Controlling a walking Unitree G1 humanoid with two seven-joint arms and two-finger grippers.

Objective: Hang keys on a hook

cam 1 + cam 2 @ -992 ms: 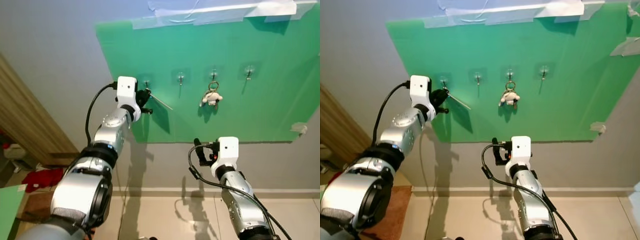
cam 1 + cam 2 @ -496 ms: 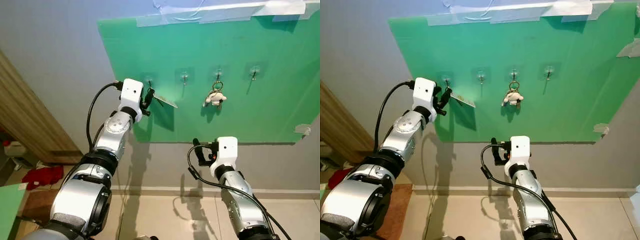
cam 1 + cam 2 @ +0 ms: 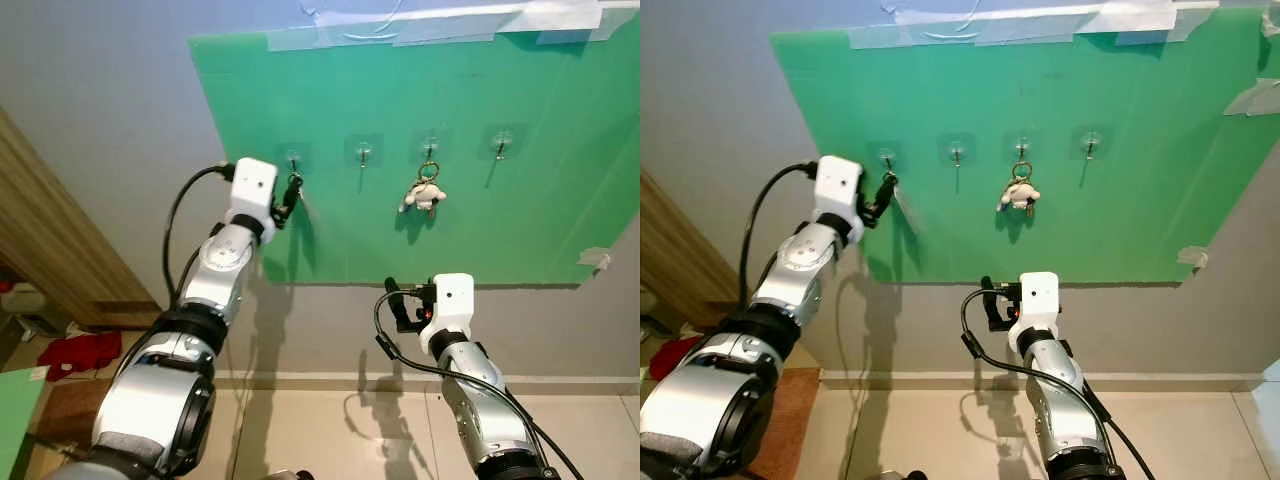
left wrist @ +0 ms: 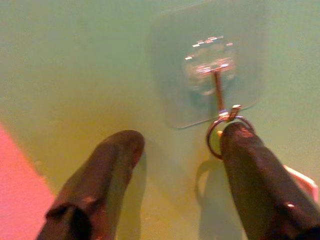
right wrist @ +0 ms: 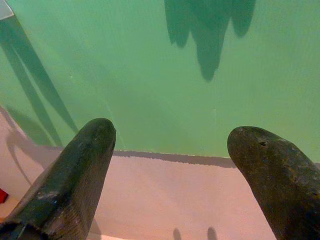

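**Presently: Left Arm at the Leftmost Hook**

Left arm: raised and extended to the green wall-mounted board (image 3: 450, 200). The left gripper (image 4: 175, 150) has its fingers apart; one black finger (image 4: 255, 165) touches the silver key ring (image 4: 220, 137), which sits on the leftmost clear adhesive hook (image 3: 293, 160).

Right arm: bent, held low below the board's lower edge. The right gripper (image 5: 170, 145) is spread, holding nothing.

Bare board lies between neighbouring hooks; a second keyring with a white charm (image 3: 425, 192) hangs farther right.

Grey wall (image 3: 110, 90), tiled floor (image 3: 330, 440), wooden door (image 3: 50, 240).
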